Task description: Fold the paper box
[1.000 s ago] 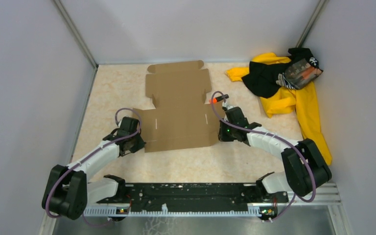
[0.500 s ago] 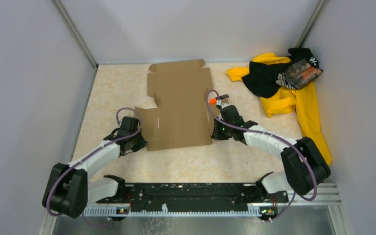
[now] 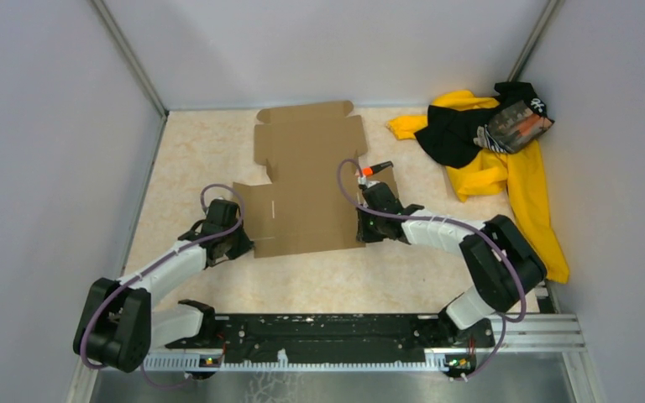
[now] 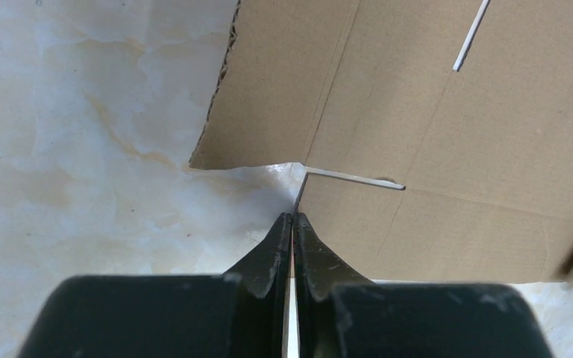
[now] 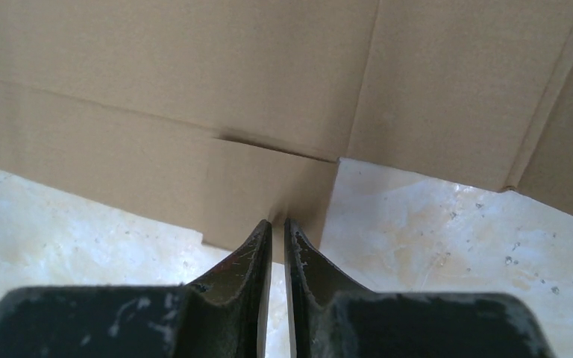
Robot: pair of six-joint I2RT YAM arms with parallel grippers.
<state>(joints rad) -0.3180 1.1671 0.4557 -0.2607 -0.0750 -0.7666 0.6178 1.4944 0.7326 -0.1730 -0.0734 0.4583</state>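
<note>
The paper box (image 3: 306, 185) is a flat brown die-cut cardboard sheet lying mid-table, with slits and flaps. My left gripper (image 3: 242, 243) is at its near left corner. In the left wrist view the gripper (image 4: 294, 218) is shut, its tips at the thin edge of a flap of the sheet (image 4: 433, 149). My right gripper (image 3: 363, 225) is at the sheet's right side. In the right wrist view the gripper (image 5: 277, 224) is closed on the edge of a side flap (image 5: 194, 89), which is lifted off the table.
A yellow-and-black clothing pile (image 3: 487, 143) lies at the back right, close to the right wall. Grey walls enclose the marble-patterned table (image 3: 193, 159) on the left, back and right. The arms' base rail (image 3: 327, 336) runs along the near edge.
My right gripper has moved left with the right flap, so the sheet's right edge has drawn inward. The sheet has shifted slightly. My left gripper has stayed at the left corner.
</note>
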